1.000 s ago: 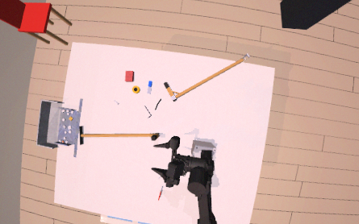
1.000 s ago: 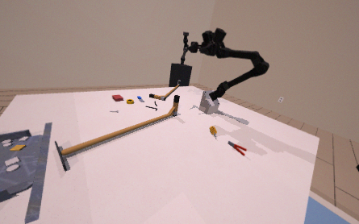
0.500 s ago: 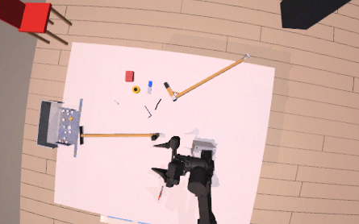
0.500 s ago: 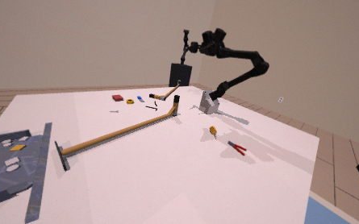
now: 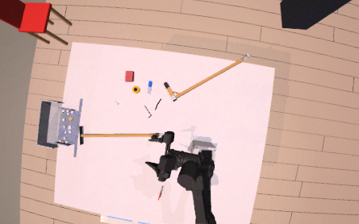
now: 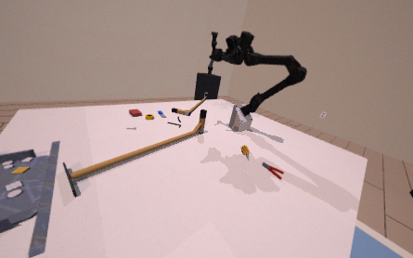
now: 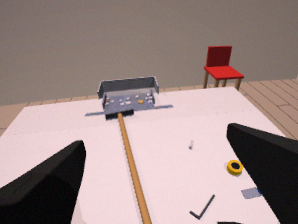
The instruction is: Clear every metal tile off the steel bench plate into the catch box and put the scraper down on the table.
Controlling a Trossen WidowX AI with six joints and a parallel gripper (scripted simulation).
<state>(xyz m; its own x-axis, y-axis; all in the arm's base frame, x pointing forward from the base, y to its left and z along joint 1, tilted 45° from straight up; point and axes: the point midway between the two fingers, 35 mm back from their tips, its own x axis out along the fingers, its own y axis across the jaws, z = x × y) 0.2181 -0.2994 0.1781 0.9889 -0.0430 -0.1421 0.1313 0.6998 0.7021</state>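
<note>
The long scraper [image 5: 117, 135] [image 6: 135, 154] [image 7: 131, 165] lies on the table, its wide dark head near the steel plate's front lip and its dark upright grip towards the arm. My gripper [image 5: 150, 150] [image 6: 212, 52] [image 7: 158, 138] is open and empty, high above the table near the scraper's grip end. The steel plate [image 5: 72, 134] [image 6: 23, 209] holds several pale metal tiles and an orange-yellow tile [image 5: 70, 118] [image 6: 20, 170] [image 7: 141, 102]. The grey catch box [image 5: 49, 122] [image 7: 127, 82] stands at the plate's far end. Its floor is partly hidden.
A second wooden-handled tool [image 5: 210, 78] lies across the table. A red block [image 5: 129, 76] [image 6: 135, 112], a yellow tape ring [image 5: 135, 89] [image 6: 149, 117] [image 7: 235, 167] and small dark tools lie beside the scraper. Red-handled pliers [image 6: 274, 171] and a yellow screwdriver [image 6: 245, 149] lie on the other side.
</note>
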